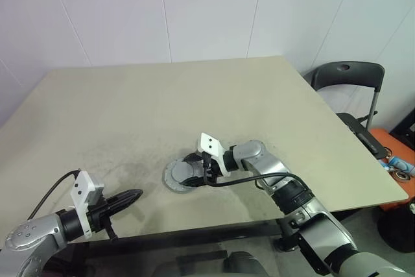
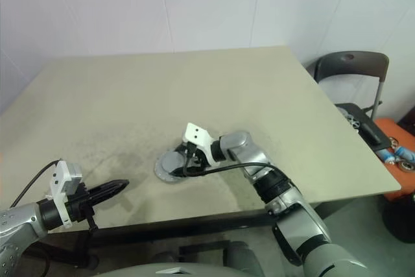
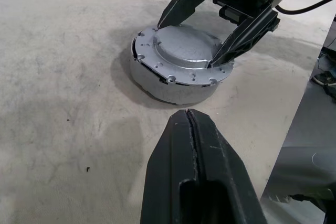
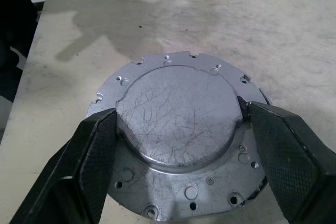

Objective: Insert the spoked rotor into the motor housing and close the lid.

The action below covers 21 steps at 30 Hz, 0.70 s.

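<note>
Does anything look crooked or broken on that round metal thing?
The lid looks slightly askew on the motor housing: a dark gap shows under its edge on one side. The right pincer grips its raised centre. Its face is scratched, nothing broken.

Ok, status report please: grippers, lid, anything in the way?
Right gripper astride the lid's dome. Left gripper shut, apart. Lid sits on motor housing. Nothing blocking.

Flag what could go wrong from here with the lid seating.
1. The lid sits slightly askew on the motor housing, a dark gap along one edge; pressing now could jam it.
2. The right gripper straddles the lid's raised dome; pulling away might drag the lid off.
3. The left gripper rests apart, shut, so nothing steadies the housing.
</note>
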Each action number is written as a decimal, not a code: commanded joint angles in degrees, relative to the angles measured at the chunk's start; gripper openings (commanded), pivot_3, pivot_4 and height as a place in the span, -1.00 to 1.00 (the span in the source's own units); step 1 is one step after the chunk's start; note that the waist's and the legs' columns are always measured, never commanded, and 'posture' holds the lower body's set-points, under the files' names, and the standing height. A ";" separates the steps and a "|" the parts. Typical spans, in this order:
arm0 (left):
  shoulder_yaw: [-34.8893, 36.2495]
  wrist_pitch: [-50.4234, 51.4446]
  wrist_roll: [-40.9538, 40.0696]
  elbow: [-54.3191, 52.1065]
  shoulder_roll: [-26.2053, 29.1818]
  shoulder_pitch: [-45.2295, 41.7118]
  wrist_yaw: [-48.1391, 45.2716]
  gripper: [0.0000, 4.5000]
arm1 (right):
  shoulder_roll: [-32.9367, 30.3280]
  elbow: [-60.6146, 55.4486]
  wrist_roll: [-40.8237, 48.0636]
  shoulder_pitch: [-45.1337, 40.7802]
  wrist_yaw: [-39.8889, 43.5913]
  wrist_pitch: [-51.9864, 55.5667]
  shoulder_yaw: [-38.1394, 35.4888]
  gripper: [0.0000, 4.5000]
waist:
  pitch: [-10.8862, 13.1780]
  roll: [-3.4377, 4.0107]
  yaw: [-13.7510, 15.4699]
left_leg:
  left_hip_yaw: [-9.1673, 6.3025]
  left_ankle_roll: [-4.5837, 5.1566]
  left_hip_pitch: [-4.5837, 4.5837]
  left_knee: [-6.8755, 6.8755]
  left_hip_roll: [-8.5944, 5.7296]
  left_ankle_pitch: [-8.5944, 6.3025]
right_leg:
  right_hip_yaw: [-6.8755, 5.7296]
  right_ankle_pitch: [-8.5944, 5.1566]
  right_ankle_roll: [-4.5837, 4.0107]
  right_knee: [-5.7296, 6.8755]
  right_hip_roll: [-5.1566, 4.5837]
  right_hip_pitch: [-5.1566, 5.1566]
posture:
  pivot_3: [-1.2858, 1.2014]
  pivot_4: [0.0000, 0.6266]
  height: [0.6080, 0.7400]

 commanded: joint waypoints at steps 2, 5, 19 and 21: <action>0.34 -1.37 0.34 -0.38 0.34 -0.73 -0.07 -1.00 | 0.65 0.82 -0.63 0.08 -0.95 -0.96 0.06 0.58 | 0.00 0.00 -0.01 | 0.00 0.00 0.01 0.00 0.00 0.00 | 0.00 0.00 0.00 0.01 0.01 0.00 | 0.03 -1.00 1.00; 0.52 -1.45 0.36 -0.33 0.45 -0.70 -0.21 -1.00 | 1.12 0.25 0.43 -0.66 -1.63 -1.53 -1.58 0.58 | 0.00 0.01 -0.06 | 0.00 0.00 0.02 0.00 0.00 0.00 | 0.00 0.00 0.00 0.02 0.02 0.00 | 0.03 -1.00 1.00; 0.28 -1.41 0.45 -0.34 0.56 -0.95 -0.47 -1.00 | 0.15 0.91 -1.27 -0.39 -1.59 -3.83 -0.70 0.58 | 0.01 0.01 -0.02 | 0.00 0.00 -0.02 0.01 0.00 0.00 | 0.00 0.00 0.00 0.02 0.01 -0.02 | 0.03 -1.00 1.00; 0.31 -1.46 0.52 -0.30 0.54 -0.91 -0.53 -1.00 | 0.15 0.80 -1.27 -0.27 -1.33 -3.79 -0.70 0.58 | 0.01 0.01 -0.02 | 0.00 0.00 -0.02 0.01 0.00 0.00 | 0.00 0.00 0.00 0.02 0.01 -0.02 | 0.03 -1.00 1.00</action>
